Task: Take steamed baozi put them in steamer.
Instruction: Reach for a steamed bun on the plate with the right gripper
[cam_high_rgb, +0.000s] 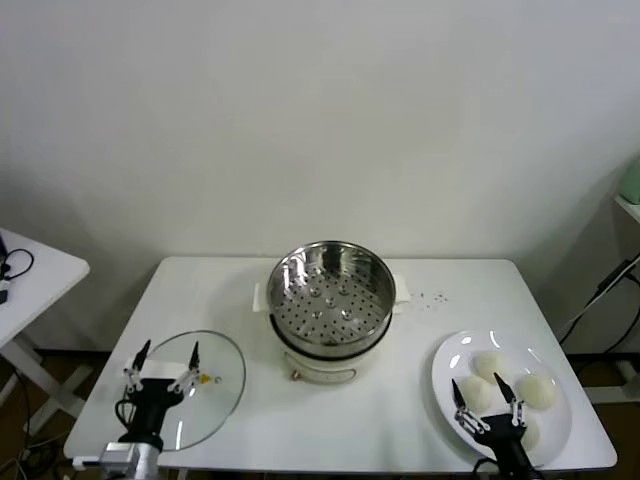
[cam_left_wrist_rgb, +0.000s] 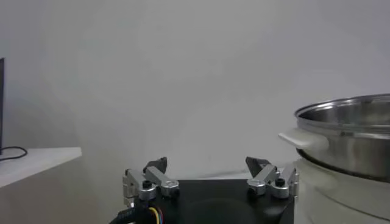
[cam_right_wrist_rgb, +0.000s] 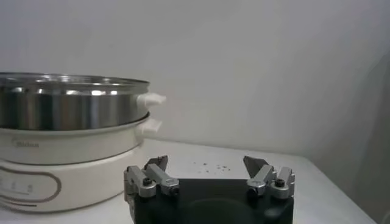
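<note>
Head view: right gripper (cam_high_rgb: 488, 398), fingers spread, hovers over the steamed baozi (cam_high_rgb: 505, 386), right of the steamer (cam_high_rgb: 330, 293). Left gripper (cam_high_rgb: 164, 364) waits open-fingered. Squeezing hard could dent the soft dough.

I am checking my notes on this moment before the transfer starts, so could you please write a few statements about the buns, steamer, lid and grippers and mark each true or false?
1. The steamer already holds one bun. False: its perforated bottom is bare.
2. All the steamed baozi lie on the white plate. True.
3. The right gripper is open above the plate. True.
4. The glass lid sits on the steamer. False: it lies flat on the table, to the steamer's left.
5. The left gripper holds a bun. False: it is open and empty, over the lid.
</note>
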